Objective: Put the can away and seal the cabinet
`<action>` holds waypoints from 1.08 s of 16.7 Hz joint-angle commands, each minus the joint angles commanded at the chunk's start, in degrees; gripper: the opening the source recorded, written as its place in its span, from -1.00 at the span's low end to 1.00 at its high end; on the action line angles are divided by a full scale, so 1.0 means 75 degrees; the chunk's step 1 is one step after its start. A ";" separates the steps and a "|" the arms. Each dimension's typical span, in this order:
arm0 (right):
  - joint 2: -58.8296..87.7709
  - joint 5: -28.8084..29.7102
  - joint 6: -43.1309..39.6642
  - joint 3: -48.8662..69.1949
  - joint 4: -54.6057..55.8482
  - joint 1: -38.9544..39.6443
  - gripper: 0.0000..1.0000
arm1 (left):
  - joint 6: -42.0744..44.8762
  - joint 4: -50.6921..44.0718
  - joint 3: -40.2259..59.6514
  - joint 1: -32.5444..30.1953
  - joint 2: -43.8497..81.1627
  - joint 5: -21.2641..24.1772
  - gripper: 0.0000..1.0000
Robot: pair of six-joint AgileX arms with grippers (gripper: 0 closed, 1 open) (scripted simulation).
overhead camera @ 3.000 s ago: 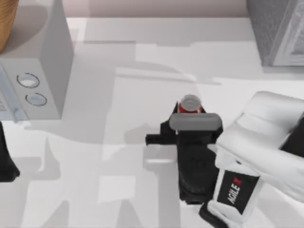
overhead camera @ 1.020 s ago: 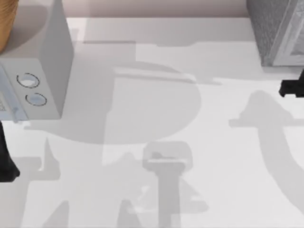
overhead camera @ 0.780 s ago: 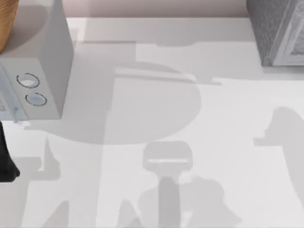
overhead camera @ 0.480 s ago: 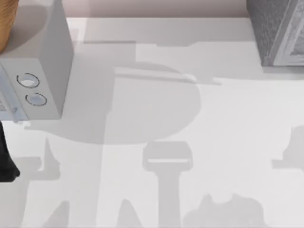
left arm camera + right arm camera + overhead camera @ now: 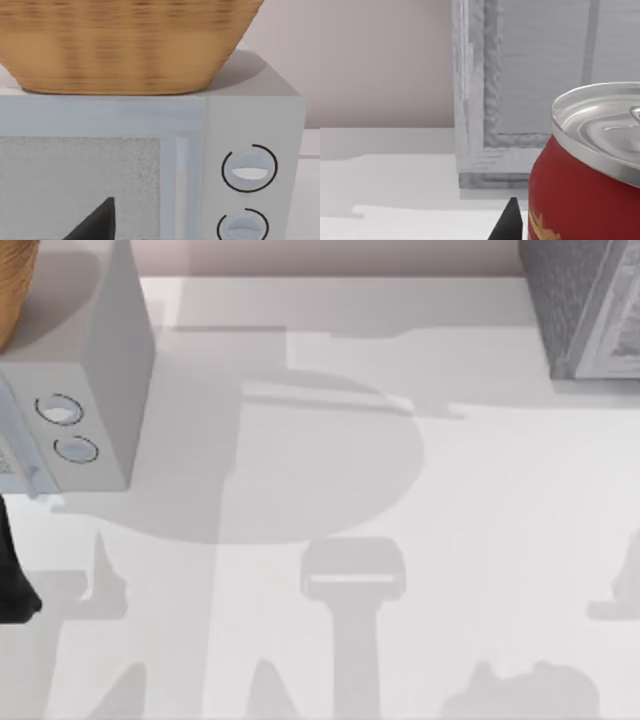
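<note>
Holding the can (image 5: 585, 170) close under my right wrist, facing the cabinet (image 5: 530, 85)'s framed front, I should keep it upright and level; whether my right claw truly pinches it I cannot tell.

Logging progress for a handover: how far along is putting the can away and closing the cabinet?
Done: the can is off the table, close up in the right wrist view, apparently carried. In hand: it faces the cabinet front. Left: getting it inside and shutting the cabinet. The left arm is parked by the dial box.
</note>
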 joint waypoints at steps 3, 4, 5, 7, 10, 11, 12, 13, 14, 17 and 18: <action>0.0030 0.0009 0.0013 0.0016 0.0011 0.0022 -1.00 | 0.0000 0.0000 0.0000 0.0000 0.0000 0.0000 1.00; 0.0030 0.0009 0.0013 0.0016 0.0011 0.0022 -1.00 | 0.0000 0.0000 0.0000 0.0000 0.0000 0.0000 1.00; 0.0093 0.0019 0.0014 0.0092 -0.0010 0.0030 -1.00 | 0.0000 0.0000 0.0000 0.0000 0.0000 0.0000 1.00; 0.0412 0.0069 0.0017 0.0480 -0.0114 0.0071 -1.00 | 0.0000 0.0000 0.0000 0.0000 0.0000 0.0000 1.00; 0.1280 0.0199 0.0026 0.1570 -0.0395 0.0188 -1.00 | 0.0000 0.0000 0.0000 0.0000 0.0000 0.0000 1.00; 0.1647 0.0253 0.0029 0.2043 -0.0512 0.0239 -1.00 | 0.0000 0.0000 0.0000 0.0000 0.0000 0.0000 1.00; 0.2044 0.0310 0.0034 0.2560 -0.0637 0.0295 -1.00 | 0.0000 0.0000 0.0000 0.0000 0.0000 0.0000 1.00; 0.2465 0.0371 0.0038 0.3114 -0.0771 0.0354 -1.00 | 0.0000 0.0000 0.0000 0.0000 0.0000 0.0000 1.00; 0.2906 0.0435 0.0043 0.3700 -0.0910 0.0416 -1.00 | 0.0000 0.0000 0.0000 0.0000 0.0000 0.0000 1.00; 0.4308 0.0636 0.0062 0.5582 -0.1352 0.0615 -1.00 | 0.0000 0.0000 0.0000 0.0000 0.0000 0.0000 1.00; 0.4787 0.0704 0.0068 0.6227 -0.1504 0.0683 -1.00 | 0.0000 0.0000 0.0000 0.0000 0.0000 0.0000 1.00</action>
